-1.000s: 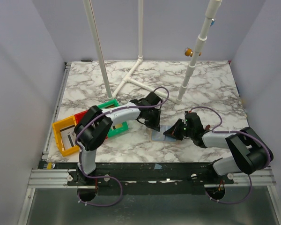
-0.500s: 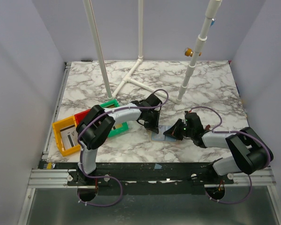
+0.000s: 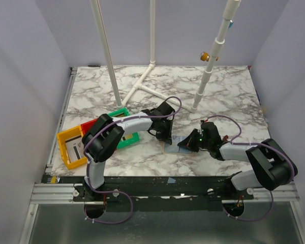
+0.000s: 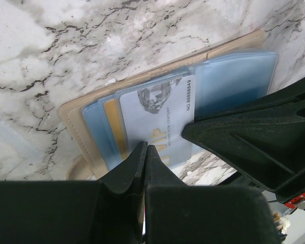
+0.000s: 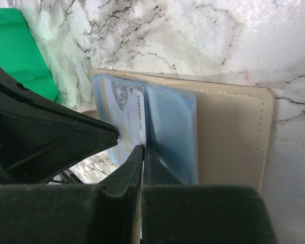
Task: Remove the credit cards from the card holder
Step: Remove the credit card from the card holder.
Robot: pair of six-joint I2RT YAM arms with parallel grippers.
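The beige card holder (image 3: 174, 146) lies open on the marble table between my two grippers. In the left wrist view the card holder (image 4: 76, 132) shows pale blue pockets and a white card (image 4: 157, 117) with dark marks and gold "VIP" letters sticking partly out. My left gripper (image 4: 145, 149) is shut, its tips pressed on that card. My right gripper (image 5: 142, 149) is shut, its tips on the seam between the white card (image 5: 128, 119) and the blue pocket (image 5: 170, 132). The holder's bare beige flap (image 5: 234, 137) lies to the right. A pale blue card cannot be told from the pockets.
Yellow (image 3: 66, 138), red (image 3: 89, 125) and green (image 3: 119, 112) open bins stand left of the holder; the yellow one holds a white card. The green bin (image 5: 15, 46) is near the right gripper's view. White pipe stands (image 3: 142, 84) rise at the back.
My left gripper has shifted very slightly over the holder. The right arm and the holder have not visibly moved.
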